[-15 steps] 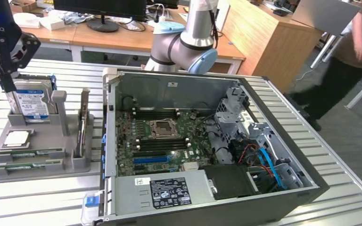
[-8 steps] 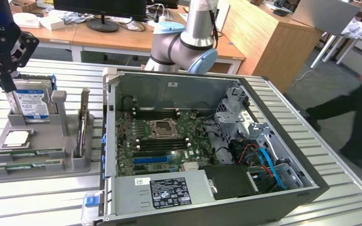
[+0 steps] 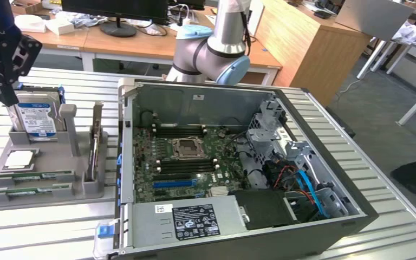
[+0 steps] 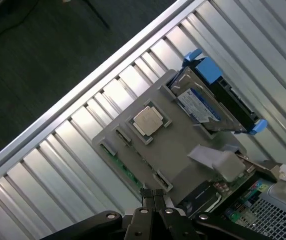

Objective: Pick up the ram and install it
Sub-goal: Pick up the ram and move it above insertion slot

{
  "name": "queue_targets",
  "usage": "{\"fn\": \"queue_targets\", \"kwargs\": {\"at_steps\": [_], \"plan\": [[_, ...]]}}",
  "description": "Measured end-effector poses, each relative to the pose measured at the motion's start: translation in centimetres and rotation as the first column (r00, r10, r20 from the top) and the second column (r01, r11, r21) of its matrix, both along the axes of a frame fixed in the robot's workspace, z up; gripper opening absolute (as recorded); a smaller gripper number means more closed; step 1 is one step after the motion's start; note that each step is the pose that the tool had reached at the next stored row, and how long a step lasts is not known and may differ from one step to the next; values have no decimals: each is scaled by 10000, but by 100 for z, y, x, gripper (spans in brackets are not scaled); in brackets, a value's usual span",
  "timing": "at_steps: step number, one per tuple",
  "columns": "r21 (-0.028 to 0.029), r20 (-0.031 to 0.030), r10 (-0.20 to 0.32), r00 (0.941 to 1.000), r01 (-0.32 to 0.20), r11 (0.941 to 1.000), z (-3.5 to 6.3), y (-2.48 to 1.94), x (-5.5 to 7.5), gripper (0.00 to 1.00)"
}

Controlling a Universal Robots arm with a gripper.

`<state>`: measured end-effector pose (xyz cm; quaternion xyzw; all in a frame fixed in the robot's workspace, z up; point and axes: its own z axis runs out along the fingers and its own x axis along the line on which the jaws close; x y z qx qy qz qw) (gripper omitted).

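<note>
End effector: the black two-finger end effector [image 3: 10, 101] hung empty with its fingers pressed together, high over the near end of the holder.
Ram: the long, thin green circuit-board stick [image 3: 37, 175] stood on its long edge in a slot at the near end of the moulded grey plastic holder [image 3: 85, 189], on the exterior view's left. A second like stick [image 3: 27, 190] stood just nearer.
Risk, grasp: closed fingers could not straddle the stick, and the tight slot walls might snag it.
Risk, neighbours: the silver hard drive with blue-white label [image 3: 34, 116] and the square silver CPU chip [image 3: 19, 158] sat beyond the ram, so a low pass could strike them.
Risk, seating: a tilted stick would likely jam in the black memory slots [image 3: 181, 131].
Edges: the open computer case's grey steel wall [image 3: 125, 141] and an upright expansion card [image 3: 95, 141] stood between holder and slots.
Open room: there was free air above the holder and bare slatted metal table [image 3: 41, 233] nearer.
</note>
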<state>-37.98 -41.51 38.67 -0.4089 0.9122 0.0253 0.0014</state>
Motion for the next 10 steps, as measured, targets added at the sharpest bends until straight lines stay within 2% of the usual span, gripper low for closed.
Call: {"fn": "queue_targets", "kwargs": {"at_steps": [5, 10], "plan": [[0, 0, 890, 9960, -890, 9960, 0, 0, 0, 10], [0, 0, 1786, 9839, -1786, 9839, 0, 0, 0, 10]]}}
